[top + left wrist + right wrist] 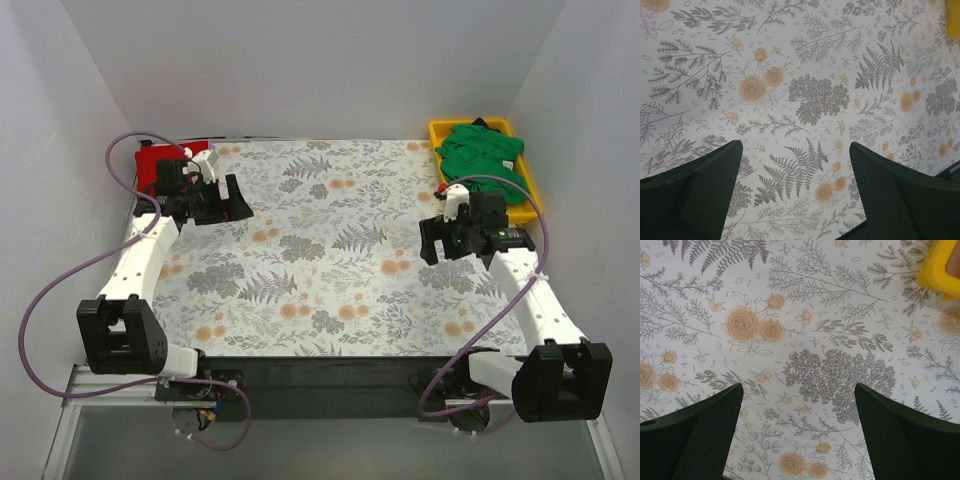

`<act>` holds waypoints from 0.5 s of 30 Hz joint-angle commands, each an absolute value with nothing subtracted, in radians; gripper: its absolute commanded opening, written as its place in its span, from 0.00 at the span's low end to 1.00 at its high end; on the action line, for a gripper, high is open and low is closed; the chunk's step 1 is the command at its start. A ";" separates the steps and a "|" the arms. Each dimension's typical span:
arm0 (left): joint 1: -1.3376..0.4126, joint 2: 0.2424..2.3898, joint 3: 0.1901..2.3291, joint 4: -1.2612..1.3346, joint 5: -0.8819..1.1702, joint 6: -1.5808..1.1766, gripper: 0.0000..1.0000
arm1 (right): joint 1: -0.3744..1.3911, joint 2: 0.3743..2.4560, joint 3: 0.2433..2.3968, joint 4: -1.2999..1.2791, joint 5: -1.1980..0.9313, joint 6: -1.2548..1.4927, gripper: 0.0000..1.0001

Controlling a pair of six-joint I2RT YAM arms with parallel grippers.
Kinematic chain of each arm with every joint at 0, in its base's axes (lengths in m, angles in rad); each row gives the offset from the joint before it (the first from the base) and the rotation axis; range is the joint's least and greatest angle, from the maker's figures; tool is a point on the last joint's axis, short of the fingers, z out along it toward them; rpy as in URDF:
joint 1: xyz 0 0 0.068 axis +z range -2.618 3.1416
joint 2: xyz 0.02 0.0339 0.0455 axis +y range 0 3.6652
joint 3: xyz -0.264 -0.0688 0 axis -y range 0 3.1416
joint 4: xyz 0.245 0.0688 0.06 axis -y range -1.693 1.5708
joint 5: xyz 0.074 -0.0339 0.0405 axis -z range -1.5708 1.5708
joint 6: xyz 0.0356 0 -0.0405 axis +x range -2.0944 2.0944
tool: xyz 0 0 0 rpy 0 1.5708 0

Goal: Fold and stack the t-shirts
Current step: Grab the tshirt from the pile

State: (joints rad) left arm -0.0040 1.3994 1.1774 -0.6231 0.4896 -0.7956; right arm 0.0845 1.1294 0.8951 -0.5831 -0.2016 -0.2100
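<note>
Lying in the yellow tray [441, 128] far right, the green t-shirt [483, 158], like the red t-shirt [155, 160] far left, is judged light and limp, best pinched at a raised fold; the left gripper [228, 203] and right gripper [450, 243] are seen open and empty.

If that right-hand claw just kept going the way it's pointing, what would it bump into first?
Most likely the grey-and-orange floral-print cloth spread below it: the right gripper, fingers open, frames only bare cloth in its wrist view. The yellow plastic tray sits off to one side. Depth is unclear.
</note>
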 commanded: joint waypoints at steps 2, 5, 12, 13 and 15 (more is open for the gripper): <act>-0.006 1.371 1.242 -0.583 0.448 -0.836 0.88 | 0.078 1.219 1.035 -0.615 -0.189 -0.288 0.98; -0.005 1.367 1.235 -0.560 0.427 -0.860 0.88 | 0.068 1.328 1.196 -0.699 -0.245 -0.330 0.98; -0.005 1.379 1.258 -0.551 0.440 -0.769 0.88 | -0.092 1.540 1.546 -0.732 -0.353 -0.391 0.98; -0.006 1.388 1.291 -0.564 0.460 -0.752 0.88 | -0.107 1.604 1.639 -0.744 -0.347 -0.400 0.99; -0.006 1.413 1.321 -0.577 0.479 -0.753 0.88 | -0.135 1.673 1.741 -0.755 -0.336 -0.425 0.98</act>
